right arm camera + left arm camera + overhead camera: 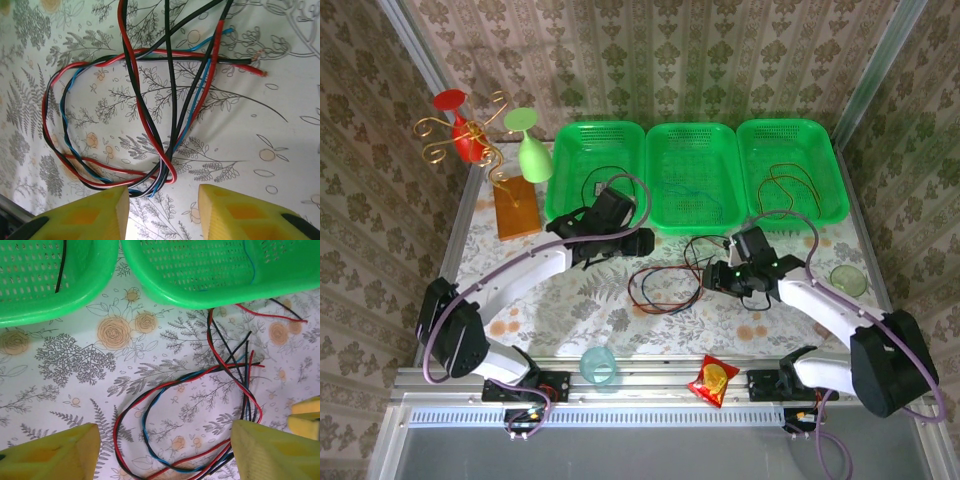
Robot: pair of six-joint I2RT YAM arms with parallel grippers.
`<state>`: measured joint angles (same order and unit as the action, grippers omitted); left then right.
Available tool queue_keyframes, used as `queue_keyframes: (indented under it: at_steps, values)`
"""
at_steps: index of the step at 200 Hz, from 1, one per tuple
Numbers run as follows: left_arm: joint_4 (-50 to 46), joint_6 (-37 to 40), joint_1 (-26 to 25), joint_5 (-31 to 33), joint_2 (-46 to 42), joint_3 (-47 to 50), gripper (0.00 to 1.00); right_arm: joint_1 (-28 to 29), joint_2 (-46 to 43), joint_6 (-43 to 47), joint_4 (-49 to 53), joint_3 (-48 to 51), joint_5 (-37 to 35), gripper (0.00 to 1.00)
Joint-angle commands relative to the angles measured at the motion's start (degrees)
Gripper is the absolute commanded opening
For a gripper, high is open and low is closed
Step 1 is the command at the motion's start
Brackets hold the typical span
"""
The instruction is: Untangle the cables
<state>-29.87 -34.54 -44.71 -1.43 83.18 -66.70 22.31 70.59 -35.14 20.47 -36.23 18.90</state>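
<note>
lying tangled, cables [165, 157] (frayed tips [261, 73], right wrist)

Glossy plastic baskets [692, 170] (perforated walls)

Red, black, blue cables [167, 155], green baskets [695, 128] (perforated)

The cables [675, 276] lie on the table [582, 318] just before the middle basket [700, 226].
</note>
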Motion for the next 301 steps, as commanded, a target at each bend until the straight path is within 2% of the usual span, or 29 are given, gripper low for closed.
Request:
queue_keyframes:
  at_steps: [1, 90, 135, 178, 215, 243, 264, 301]
  values:
    - [3.44, -3.78, -0.45, -0.77, -1.88, 0.30, 0.69, 0.71, 2.64, 2.41, -2.42, 0.46, 0.01, 0.37]
    - [2.71, -3.96, -0.82, -1.43, -2.80, 0.88, 0.68, 2.04, 13.10, 6.04, -7.15, -0.80, 2.91, 0.25]
    - [2.53, -4.06, -0.77, -2.02, -2.50, 0.25, 0.68, 2.05, 13.03, 6.35, -5.70, -1.65, 3.48, 0.00]
    - [1.84, -4.08, -0.91, -2.00, -3.26, 0.86, 0.68, 2.01, 4.85, 9.25, 3.92, -3.49, 0.51, 0.00]
    - [2.07, -4.04, -0.82, -1.94, -3.56, 0.58, 0.68, 1.65, -2.90, 13.04, 16.56, -10.92, -1.93, 0.00]
    - [2.33, -4.10, -0.65, -2.61, -2.63, -0.16, 0.68, 0.94, -7.23, 13.28, 19.39, -16.81, -0.54, 0.00]
    - [2.65, -4.17, -0.68, -3.13, -2.17, -0.27, 0.68, -0.20, -10.48, 11.34, 17.23, -19.81, 2.33, 0.00]
    - [2.87, -4.63, -0.60, -4.16, -2.39, -0.22, 0.68, -0.46, -13.29, 11.15, 17.26, -24.91, 1.42, 0.00]
